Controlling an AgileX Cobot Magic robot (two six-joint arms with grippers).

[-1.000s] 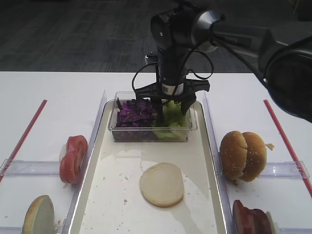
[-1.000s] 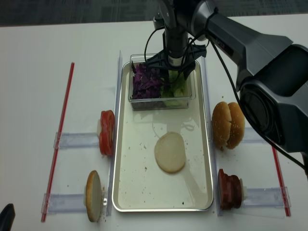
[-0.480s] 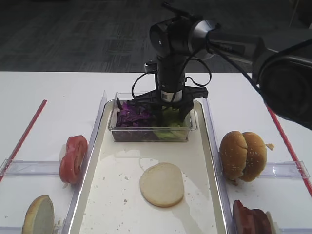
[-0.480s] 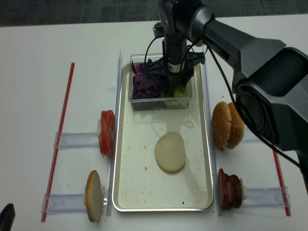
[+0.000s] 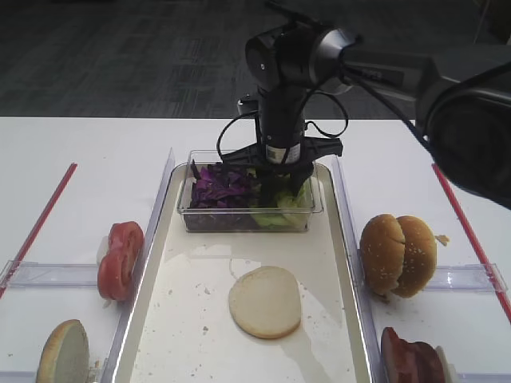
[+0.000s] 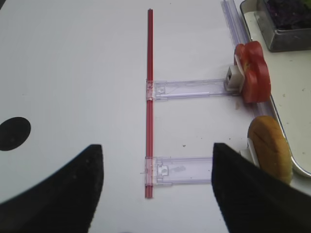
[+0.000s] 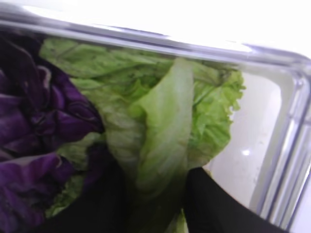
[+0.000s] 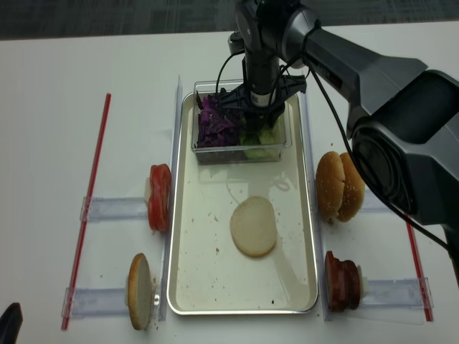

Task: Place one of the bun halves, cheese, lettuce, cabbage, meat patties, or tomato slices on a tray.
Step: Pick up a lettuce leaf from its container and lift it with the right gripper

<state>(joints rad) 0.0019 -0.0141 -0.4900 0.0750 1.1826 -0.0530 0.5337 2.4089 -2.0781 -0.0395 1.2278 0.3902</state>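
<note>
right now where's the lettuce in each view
Exterior high: lettuce in the right half of the clear box, top centre.
Realsense: lettuce in the same half, top centre.
Right wrist: lettuce fills the middle.
Left wrist: a sliver of lettuce at the top right corner.
Shared landmark: purple cabbage beside it.

There are no words, numbers, labels or signs to read in any of these pictures, except a white label on the right gripper, too small to make out.
</note>
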